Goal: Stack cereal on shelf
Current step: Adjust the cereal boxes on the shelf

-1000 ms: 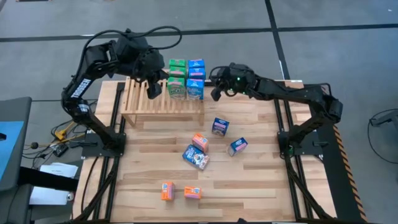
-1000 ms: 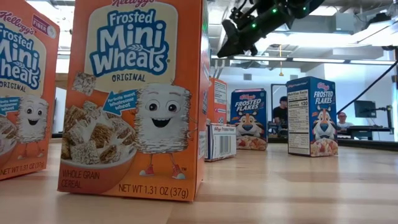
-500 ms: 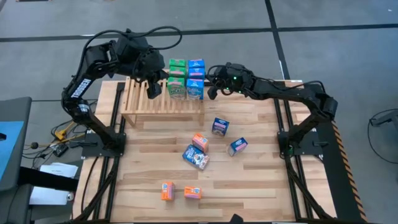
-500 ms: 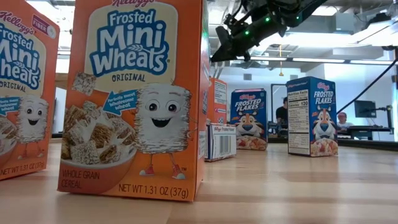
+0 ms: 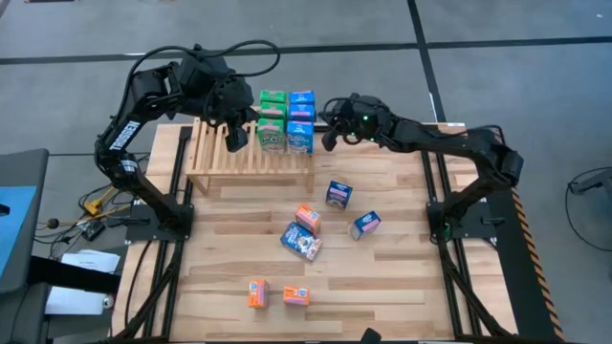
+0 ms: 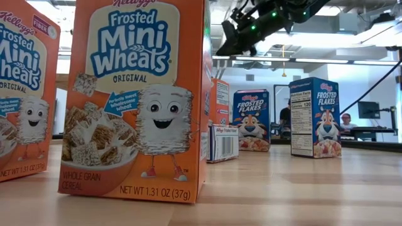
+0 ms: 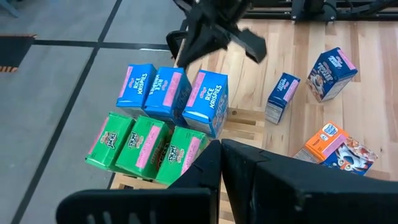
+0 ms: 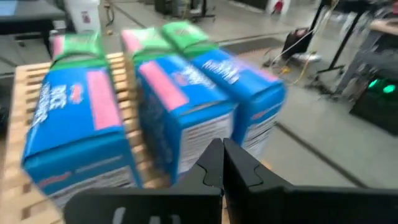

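Over the shelf at the far left of the bench, both arms are up. The right gripper hangs just beside the shelf's right end, close to the blue boxes, and its wrist view shows the jaws pinched together with nothing between them, those blue boxes filling the view right ahead. The left gripper sits above the shelf, just left of the green boxes; its jaws look closed too, empty, with the stack beyond them.

On the shelf: three green boxes side by side, three blue boxes next to them, all packed at the right end. The slats to the left lie bare.

Out on the bench, loose cereal: a blue box nearest the shelf, another blue box to its right, an orange one touching a blue one lying flat, and two orange boxes near the front edge, well apart from the rest.

From table level, the orange pair looms in front, the right gripper dark overhead.
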Action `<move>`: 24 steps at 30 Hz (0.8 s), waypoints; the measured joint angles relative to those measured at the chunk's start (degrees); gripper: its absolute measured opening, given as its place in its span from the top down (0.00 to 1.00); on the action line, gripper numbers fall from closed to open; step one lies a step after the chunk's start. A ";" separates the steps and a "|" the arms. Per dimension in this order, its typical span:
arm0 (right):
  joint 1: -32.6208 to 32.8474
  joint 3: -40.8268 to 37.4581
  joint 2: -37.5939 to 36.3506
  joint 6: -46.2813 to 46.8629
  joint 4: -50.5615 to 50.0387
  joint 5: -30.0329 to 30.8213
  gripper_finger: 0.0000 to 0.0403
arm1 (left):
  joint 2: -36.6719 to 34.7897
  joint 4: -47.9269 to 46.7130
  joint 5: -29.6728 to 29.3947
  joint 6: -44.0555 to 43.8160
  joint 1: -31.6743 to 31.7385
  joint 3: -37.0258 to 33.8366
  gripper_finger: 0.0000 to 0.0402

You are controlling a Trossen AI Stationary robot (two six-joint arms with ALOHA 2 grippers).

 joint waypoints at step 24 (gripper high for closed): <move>-2.90 0.45 7.10 -0.26 9.34 2.35 0.96 | 0.00 -0.20 0.00 1.38 0.00 0.02 1.00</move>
